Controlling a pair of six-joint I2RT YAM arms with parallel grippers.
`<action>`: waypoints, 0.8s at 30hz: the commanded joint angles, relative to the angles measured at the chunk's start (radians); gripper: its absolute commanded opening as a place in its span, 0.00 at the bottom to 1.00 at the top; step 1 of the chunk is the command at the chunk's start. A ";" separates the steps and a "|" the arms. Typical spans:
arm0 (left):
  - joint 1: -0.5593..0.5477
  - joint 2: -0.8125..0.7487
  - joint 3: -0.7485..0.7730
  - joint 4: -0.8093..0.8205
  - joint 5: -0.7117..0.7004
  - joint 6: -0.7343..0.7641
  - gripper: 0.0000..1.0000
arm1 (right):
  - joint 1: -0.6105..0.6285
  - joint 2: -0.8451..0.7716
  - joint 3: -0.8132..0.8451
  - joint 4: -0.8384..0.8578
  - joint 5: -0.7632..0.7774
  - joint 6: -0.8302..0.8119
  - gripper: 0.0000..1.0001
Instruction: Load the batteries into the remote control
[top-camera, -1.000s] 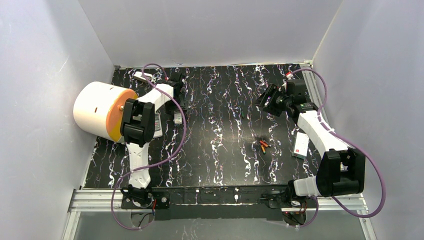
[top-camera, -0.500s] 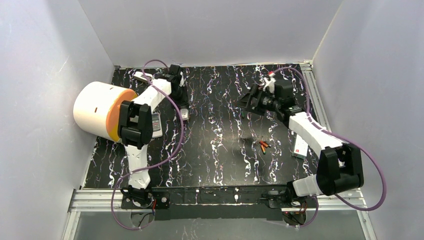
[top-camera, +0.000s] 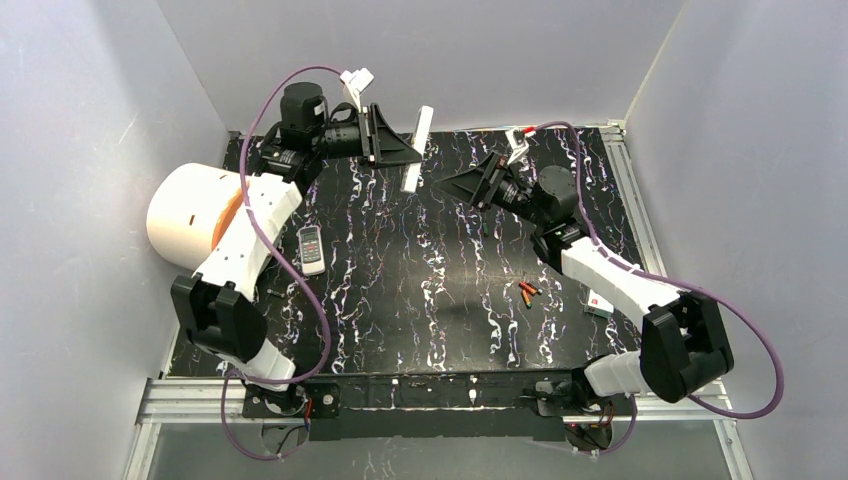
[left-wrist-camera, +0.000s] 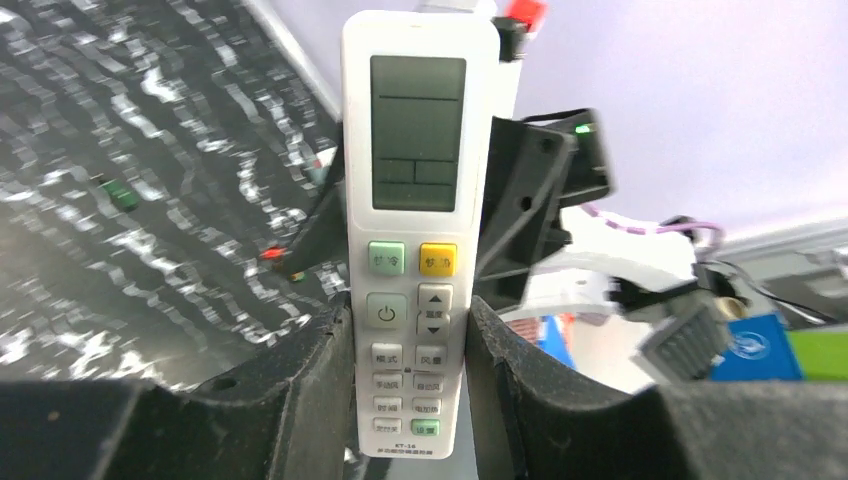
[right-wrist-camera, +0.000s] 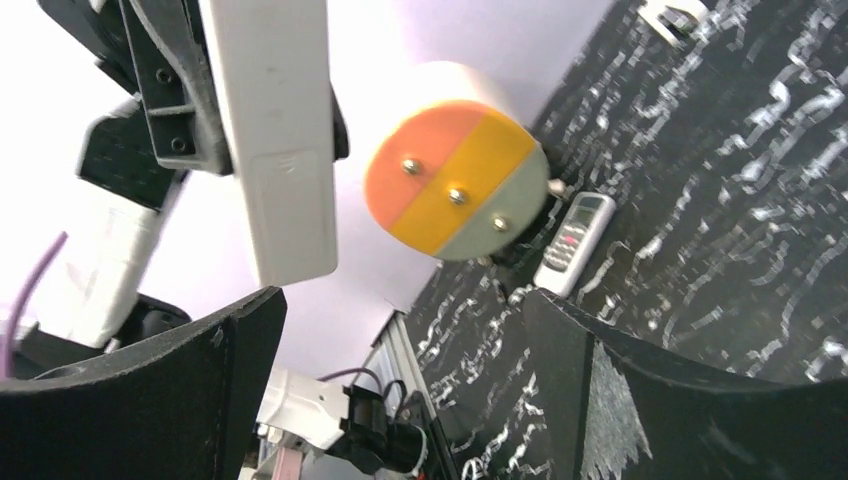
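A white remote control (left-wrist-camera: 418, 200) with a screen and coloured buttons is clamped upright by its lower end in my left gripper (left-wrist-camera: 408, 330), lifted above the table's back (top-camera: 415, 150). My right gripper (top-camera: 458, 185) faces the remote's plain back (right-wrist-camera: 275, 130) from a short gap, jaws wide open and empty (right-wrist-camera: 400, 330). Two or three small orange-red batteries (top-camera: 527, 291) lie loose on the black marbled table (top-camera: 430, 320), right of centre, away from both grippers.
A big white cylinder with an orange, yellow and grey end (top-camera: 205, 220) lies at the left edge. A smaller grey remote (top-camera: 312, 250) rests beside it. A white box (top-camera: 600, 300) sits at the right. A tiny green piece (top-camera: 484, 230) lies mid-table.
My left arm has lifted the white remote off the table and swung it up and right. The right gripper has moved left towards it and opened wider.
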 joint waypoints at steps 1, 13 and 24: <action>0.002 -0.073 -0.064 0.348 0.172 -0.315 0.00 | 0.033 -0.029 0.007 0.280 -0.022 0.126 0.97; -0.014 -0.139 -0.073 0.326 0.115 -0.347 0.00 | 0.129 -0.005 0.050 0.424 -0.019 0.216 0.96; -0.025 -0.231 -0.167 0.327 0.033 -0.320 0.00 | 0.165 0.071 0.122 0.395 0.016 0.255 0.76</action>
